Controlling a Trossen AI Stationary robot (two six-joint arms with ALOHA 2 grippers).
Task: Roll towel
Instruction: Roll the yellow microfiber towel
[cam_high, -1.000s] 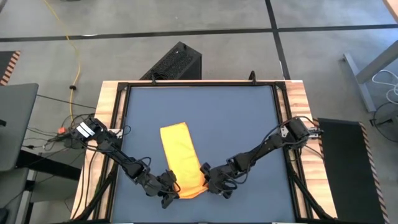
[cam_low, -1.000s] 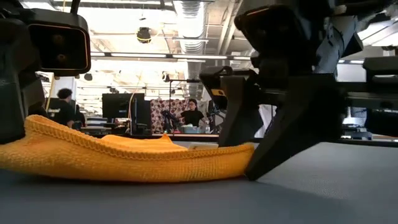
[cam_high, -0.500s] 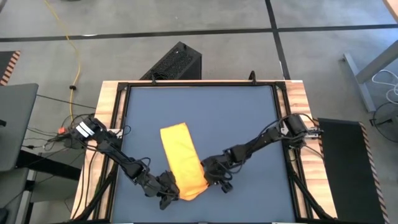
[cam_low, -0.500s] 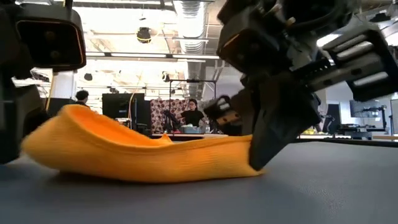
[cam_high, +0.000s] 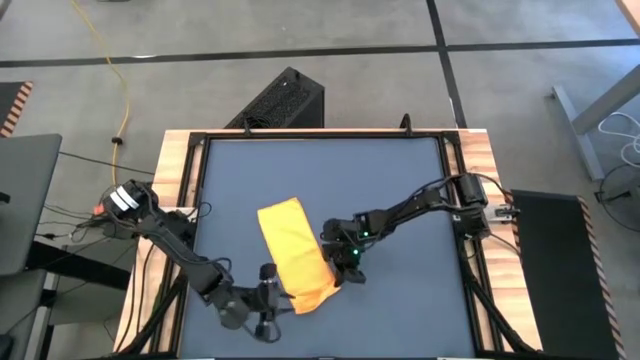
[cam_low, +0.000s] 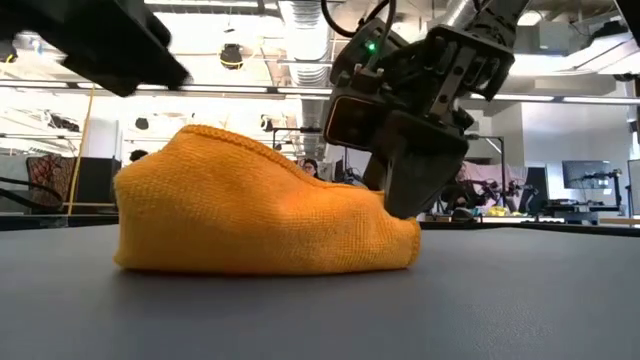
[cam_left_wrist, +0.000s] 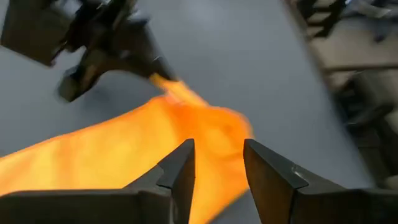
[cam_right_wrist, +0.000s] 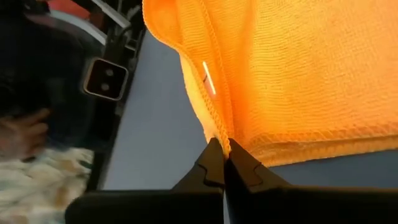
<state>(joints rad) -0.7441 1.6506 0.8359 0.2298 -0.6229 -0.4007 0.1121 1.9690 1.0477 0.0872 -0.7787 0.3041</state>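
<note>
The yellow-orange towel lies lengthwise on the dark tabletop, and its near end is heaped up in a hump. My right gripper is shut on the towel's right edge near that end, as the low view also shows. My left gripper hovers just left of the towel's near end. Its fingers are open and empty, with the towel beyond them. My right gripper pinches the towel's hemmed edge between its two fingertips, at the near right corner. The fingers come from the table's right, slanting down. The held edge is raised and turned over onto the towel; the rest lies on the table.
Bare tabletop stretches to the far side and to the right of the towel. A black frame and wooden rim run around the table. A black box stands on the floor beyond the far edge.
My right gripper has taken hold of the towel's near right corner and carried it toward the far edge, rolling its wrist. The towel's near end has folded over into a tall hump; its far end has stayed. My left gripper has let go and risen.
</note>
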